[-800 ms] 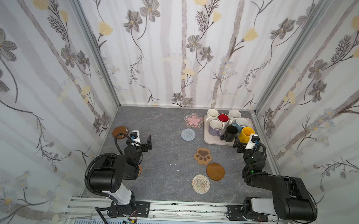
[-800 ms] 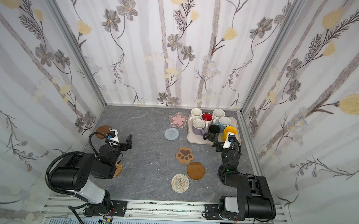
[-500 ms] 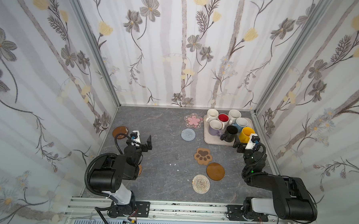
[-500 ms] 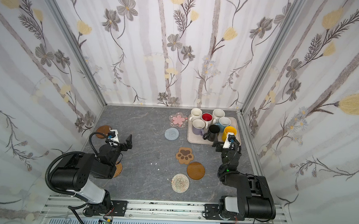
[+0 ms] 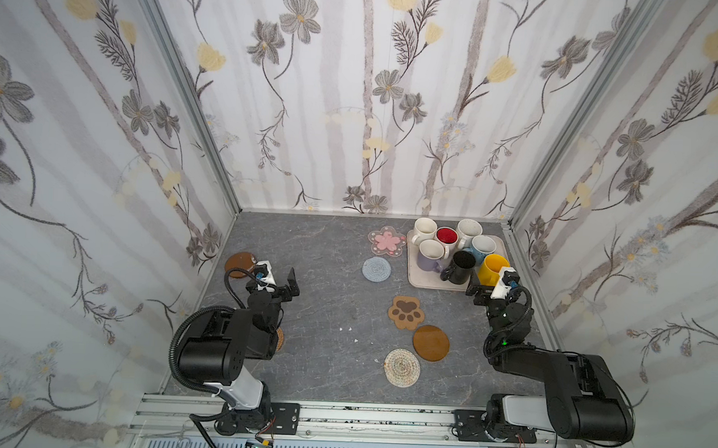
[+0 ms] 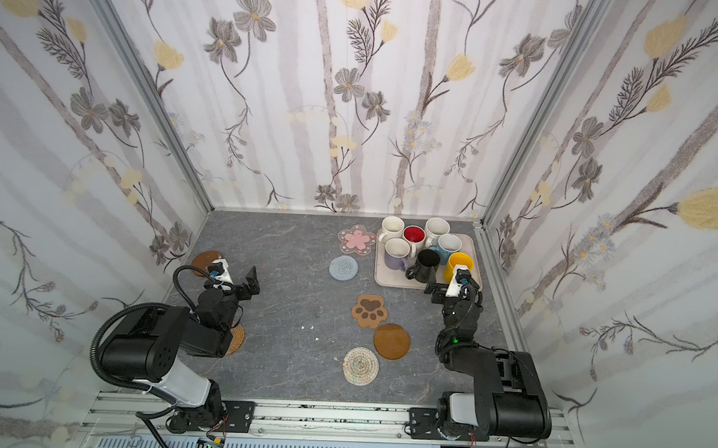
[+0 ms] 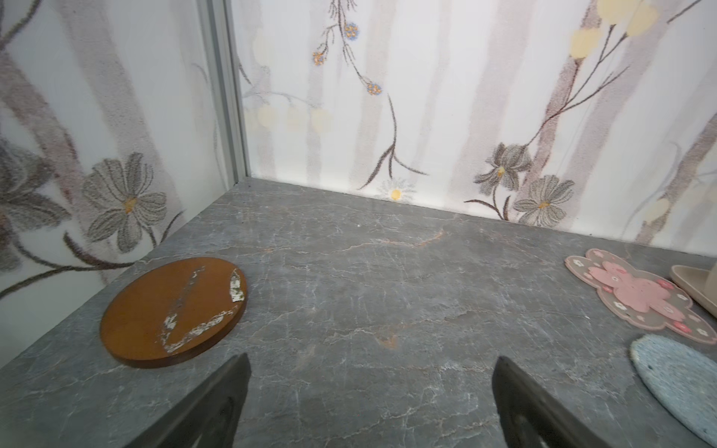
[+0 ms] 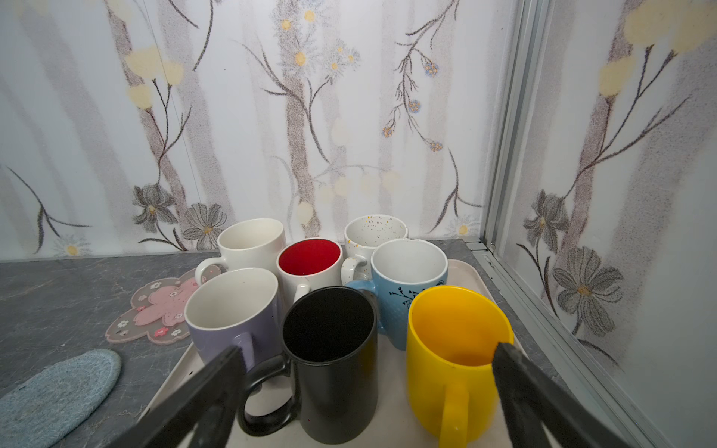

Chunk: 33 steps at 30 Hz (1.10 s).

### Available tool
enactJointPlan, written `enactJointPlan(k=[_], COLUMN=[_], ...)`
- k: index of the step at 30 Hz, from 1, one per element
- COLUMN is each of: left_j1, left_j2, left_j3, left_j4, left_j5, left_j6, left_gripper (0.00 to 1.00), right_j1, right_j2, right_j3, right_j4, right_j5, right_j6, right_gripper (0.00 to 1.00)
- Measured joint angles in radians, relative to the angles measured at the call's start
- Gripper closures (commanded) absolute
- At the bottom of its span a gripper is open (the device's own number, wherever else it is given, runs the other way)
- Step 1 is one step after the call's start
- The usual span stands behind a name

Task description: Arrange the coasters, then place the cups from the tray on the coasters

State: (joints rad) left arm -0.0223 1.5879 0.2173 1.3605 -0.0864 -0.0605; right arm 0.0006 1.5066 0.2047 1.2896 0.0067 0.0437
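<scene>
Currently your left claw (image 7: pixel 372 362) is spread wide above the bare grey surface (image 5: pixel 328 315) and pinches nothing; a scuffed brown disc coaster (image 7: pixel 172 310) lies just beside one finger, close to the side wall (image 7: pixel 97 135). Your right claw (image 8: pixel 368 351) is spread wide too and empty, at the near edge of the beige tray (image 5: pixel 423 280). Its wrist view shows the black mug (image 8: pixel 329 349) and the yellow mug (image 8: pixel 454 349) between its fingers; whether a finger touches the yellow rim cannot be told. All seven mugs stand upright, packed together on that tray at the far right of the surface: a cream-white mug (image 5: pixel 425 228), a white mug with red inside (image 5: pixel 447 236) and a speckled cream mug (image 5: pixel 469 229) at the back, then a lavender mug (image 5: pixel 430 255) and a light blue mug (image 5: pixel 484 245), with black and yellow nearest the arms. Every coaster lies bare. The pink flower coaster (image 5: pixel 387 241) sits just beside the tray, with the grey-blue woven coaster (image 5: pixel 376 269) near it. Mid-surface, the tan paw coaster (image 5: pixel 406 312), a second brown disc (image 5: pixel 431 343) and the pale woven coaster (image 5: pixel 402 367) lie close together. The orange rattan coaster (image 6: pixel 236 338) shows partly from under your left arm (image 6: pixel 202 334).
</scene>
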Motion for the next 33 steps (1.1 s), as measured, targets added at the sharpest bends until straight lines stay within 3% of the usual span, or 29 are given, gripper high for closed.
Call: enactJointPlan(k=[23,29,33], left_j1=[0.002,-0.003,-0.016], left_j2=[-0.020,-0.150,-0.277], left_j3=[0.005,-0.002,0.028], left_j4=[-0.033,-0.087,-0.190], left_j5=[-0.046,-0.060,-0.072], left_j6=[-0.022,-0.022,-0.017], left_gripper=[0.00,0.00,0.00], right_j1=[-0.003,0.012,0.034], right_j2=[-0.003,-0.114,-0.245], right_j3=[-0.045,-0.026,-0.005], right_j4=[0.024,-0.034,-0.146], right_j5=[0.000,0.011,0.086], right_j6=[0.001,0.000,0.002], right_gripper=[0.00,0.00,0.00])
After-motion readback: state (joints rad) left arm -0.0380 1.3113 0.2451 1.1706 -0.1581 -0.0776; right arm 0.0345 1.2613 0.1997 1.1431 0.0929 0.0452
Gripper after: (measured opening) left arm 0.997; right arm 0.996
